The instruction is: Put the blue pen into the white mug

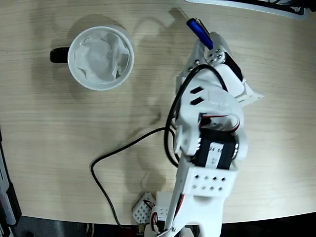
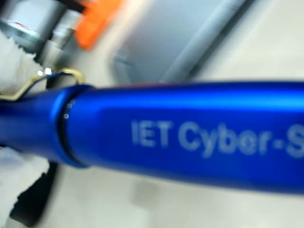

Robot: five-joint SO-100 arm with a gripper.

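Fixed view: white arm reaches up from the bottom edge over a light wood table. At its top end the gripper is pinching the blue pen, which sticks out up-left, w/ its tip toward the table's far edge. White mug sits upper left, well apart from pen and arm — dark handle on its left side, crumpled white paper inside. A black cable loops across the table from arm toward bottom edge.

Wrist view: pen fills the frame, lying across it, very close & blurry — pale lettering on the barrel, a metal clip at left. Fingers not clearly visible here. Orange item blurred at the top.
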